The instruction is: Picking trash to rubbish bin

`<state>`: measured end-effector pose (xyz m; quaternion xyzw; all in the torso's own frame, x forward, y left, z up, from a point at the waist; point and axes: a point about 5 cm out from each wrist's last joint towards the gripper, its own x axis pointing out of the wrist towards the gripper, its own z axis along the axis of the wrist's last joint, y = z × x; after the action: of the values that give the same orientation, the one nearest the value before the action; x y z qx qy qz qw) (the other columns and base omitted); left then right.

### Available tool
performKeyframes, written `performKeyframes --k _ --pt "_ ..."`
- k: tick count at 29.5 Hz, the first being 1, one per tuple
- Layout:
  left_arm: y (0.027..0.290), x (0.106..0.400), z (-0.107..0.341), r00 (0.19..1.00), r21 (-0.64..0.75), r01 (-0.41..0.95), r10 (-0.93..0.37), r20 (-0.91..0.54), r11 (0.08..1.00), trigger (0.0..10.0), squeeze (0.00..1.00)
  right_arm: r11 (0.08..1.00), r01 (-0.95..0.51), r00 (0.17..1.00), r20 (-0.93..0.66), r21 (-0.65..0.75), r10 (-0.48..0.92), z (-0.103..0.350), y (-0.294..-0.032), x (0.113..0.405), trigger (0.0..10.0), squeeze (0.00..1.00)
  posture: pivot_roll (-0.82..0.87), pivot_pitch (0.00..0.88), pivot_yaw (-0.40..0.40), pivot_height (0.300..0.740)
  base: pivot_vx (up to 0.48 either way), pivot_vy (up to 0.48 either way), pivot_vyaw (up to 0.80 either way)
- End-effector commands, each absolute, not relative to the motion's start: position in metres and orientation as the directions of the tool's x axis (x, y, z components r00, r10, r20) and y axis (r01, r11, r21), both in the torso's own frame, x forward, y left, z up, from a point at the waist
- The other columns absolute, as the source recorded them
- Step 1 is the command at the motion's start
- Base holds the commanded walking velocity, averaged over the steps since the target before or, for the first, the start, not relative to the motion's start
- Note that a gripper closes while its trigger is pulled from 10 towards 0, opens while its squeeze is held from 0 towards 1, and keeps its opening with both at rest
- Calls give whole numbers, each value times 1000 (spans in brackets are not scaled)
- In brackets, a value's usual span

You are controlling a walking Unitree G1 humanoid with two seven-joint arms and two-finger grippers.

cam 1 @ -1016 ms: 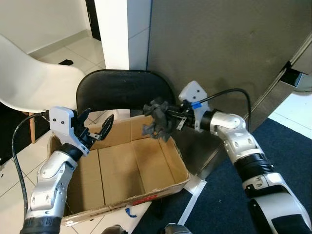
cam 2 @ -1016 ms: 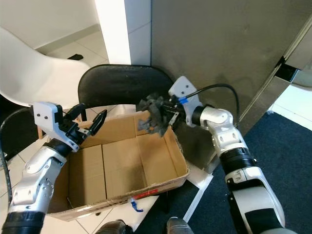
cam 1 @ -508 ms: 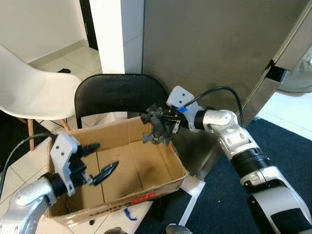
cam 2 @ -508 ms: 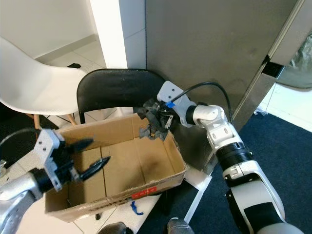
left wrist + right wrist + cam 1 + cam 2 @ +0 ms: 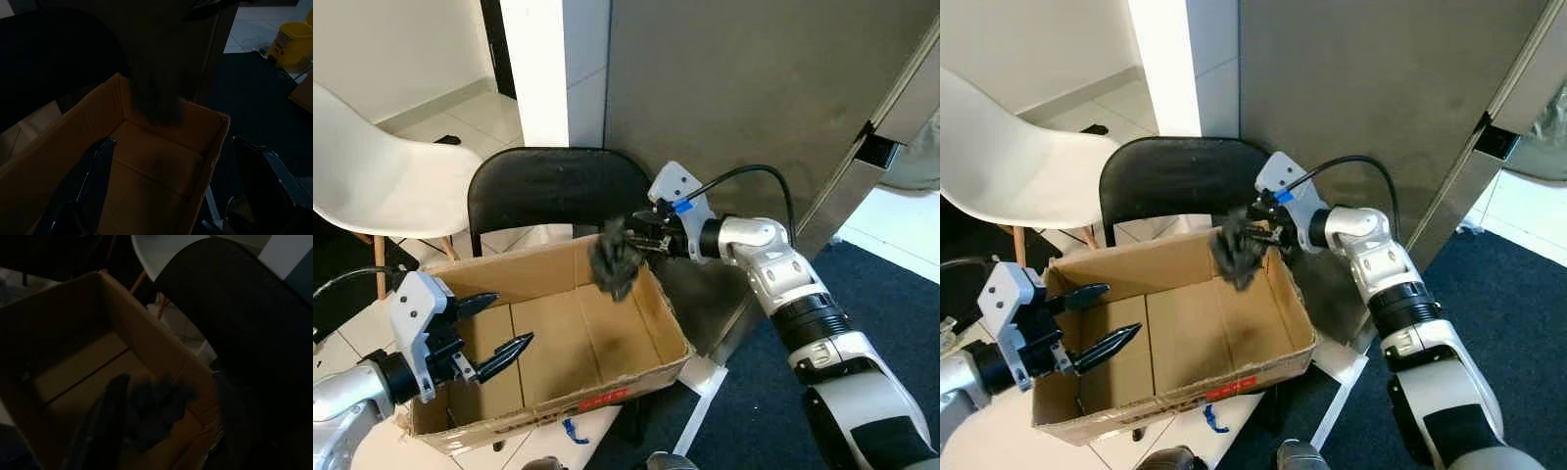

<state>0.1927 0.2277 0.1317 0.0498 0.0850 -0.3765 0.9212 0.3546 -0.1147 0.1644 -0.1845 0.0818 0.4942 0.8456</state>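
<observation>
Your left tool (image 5: 489, 328) hangs spread wide over the near-left corner of the cardboard box (image 5: 646, 370), holding nothing. Farther back, your right tool (image 5: 641, 238) sits at the far rim; the dark crumpled trash (image 5: 614, 259) is between its fingers. A drop here may catch the rim and spill onto the black chair (image 5: 548, 186).

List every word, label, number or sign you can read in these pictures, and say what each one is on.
No text here can be read.
Red label on the front wall of the cardboard box: printing too small and blurred to read.
Yellow mop bucket in the left wrist view: dark marking on its side, too small and dim to read.
Blue tape at the right hand: no lettering visible.
</observation>
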Motion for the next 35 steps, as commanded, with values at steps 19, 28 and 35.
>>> performKeyframes --k 19,28,35 --pt "206 274 183 903 -9 349 -333 270 937 10000 0 618 -745 661 151 249 736 189 -148 355 10000 0 -2 0 -45 740 0 0 0" --pt "165 295 181 899 -23 362 -342 274 932 10000 0 605 -748 659 203 271 724 181 -132 345 10000 0 4 0 -32 740 0 0 0" --pt "160 293 182 900 -16 350 -331 285 937 10000 0 618 -761 648 198 196 735 177 -116 342 10000 0 12 0 -29 740 0 0 0"
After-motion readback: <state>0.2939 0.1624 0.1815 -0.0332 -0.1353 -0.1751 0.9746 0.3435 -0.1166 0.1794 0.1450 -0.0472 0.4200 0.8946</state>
